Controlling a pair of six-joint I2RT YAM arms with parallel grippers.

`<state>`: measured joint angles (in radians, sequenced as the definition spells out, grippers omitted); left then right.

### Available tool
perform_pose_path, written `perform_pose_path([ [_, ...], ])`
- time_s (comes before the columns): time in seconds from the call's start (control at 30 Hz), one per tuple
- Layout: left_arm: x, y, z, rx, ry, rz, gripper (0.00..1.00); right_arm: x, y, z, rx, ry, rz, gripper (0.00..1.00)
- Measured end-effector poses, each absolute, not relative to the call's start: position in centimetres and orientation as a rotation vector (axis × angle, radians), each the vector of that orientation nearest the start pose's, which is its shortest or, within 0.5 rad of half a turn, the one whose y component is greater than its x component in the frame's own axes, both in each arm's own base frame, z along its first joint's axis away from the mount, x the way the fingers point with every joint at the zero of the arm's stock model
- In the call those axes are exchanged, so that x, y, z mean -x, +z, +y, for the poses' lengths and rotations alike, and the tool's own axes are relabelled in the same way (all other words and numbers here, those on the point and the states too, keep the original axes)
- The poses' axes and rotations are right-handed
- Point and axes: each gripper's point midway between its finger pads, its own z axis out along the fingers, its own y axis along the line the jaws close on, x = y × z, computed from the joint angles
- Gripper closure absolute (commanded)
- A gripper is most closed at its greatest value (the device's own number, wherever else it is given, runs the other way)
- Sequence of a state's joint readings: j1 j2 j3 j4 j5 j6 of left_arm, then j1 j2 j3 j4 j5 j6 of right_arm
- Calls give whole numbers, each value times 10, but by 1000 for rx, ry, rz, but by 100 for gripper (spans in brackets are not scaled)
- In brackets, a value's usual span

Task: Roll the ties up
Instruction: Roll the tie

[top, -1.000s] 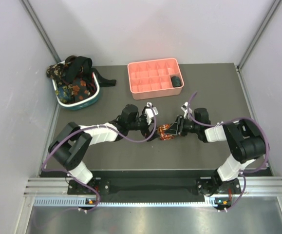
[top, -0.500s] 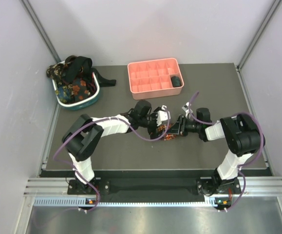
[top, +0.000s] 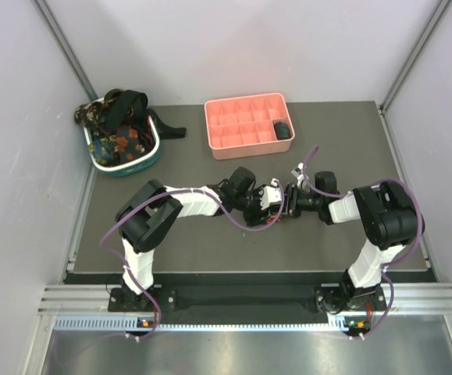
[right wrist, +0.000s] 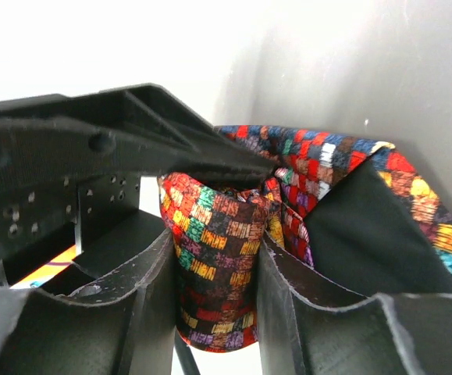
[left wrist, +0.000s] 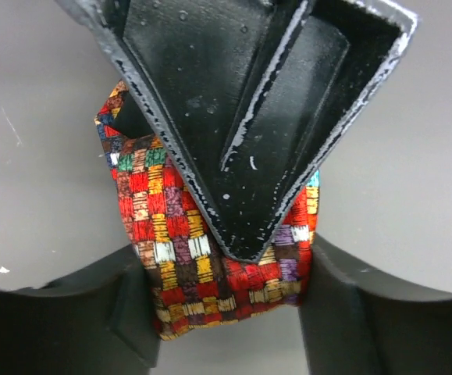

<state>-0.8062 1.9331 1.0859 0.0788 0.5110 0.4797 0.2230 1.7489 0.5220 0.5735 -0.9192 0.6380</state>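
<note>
A rolled red-yellow-dark plaid tie (left wrist: 186,234) sits mid-table between both grippers. In the left wrist view my left gripper (left wrist: 226,312) has a finger against each side of the roll's lower end. The black fingers (left wrist: 233,117) of the right gripper lie over the roll from above. In the right wrist view my right gripper (right wrist: 214,242) is shut on a fold of the same tie (right wrist: 319,168), the cloth squeezed between its fingers. From above, the left gripper (top: 271,197) and right gripper (top: 288,203) meet tip to tip and hide most of the tie.
A teal-and-white basket (top: 124,166) at the back left holds several loose ties (top: 120,137), one black strap hanging over its rim. A pink compartment tray (top: 233,129) at the back centre has a dark roll (top: 282,130) in a right cell.
My left arm has swung right until its gripper reached the plaid tie, and its jaws have closed in onto the roll. The right gripper has kept its place and its grip.
</note>
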Motion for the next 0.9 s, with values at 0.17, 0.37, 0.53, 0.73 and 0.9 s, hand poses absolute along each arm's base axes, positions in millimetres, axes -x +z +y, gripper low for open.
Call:
perform_pose_path([
  [0.17, -273, 25, -384, -1586, -748, 1714, 56, -273, 38, 218, 71, 1466, 2326, 63],
  [0.37, -271, 26, -385, -1587, -762, 1694, 15, -273, 38, 218, 74, 1465, 2333, 64],
  [0.53, -265, 27, -388, -1609, -793, 1673, 14, -273, 37, 218, 73, 1465, 2335, 65],
  [0.73, -268, 40, -397, -1622, -818, 1624, 15, -273, 37, 217, 67, 1465, 2338, 66],
  [0.9, -276, 54, -410, -1601, -834, 1564, 20, -273, 38, 216, 64, 1453, 2344, 67],
])
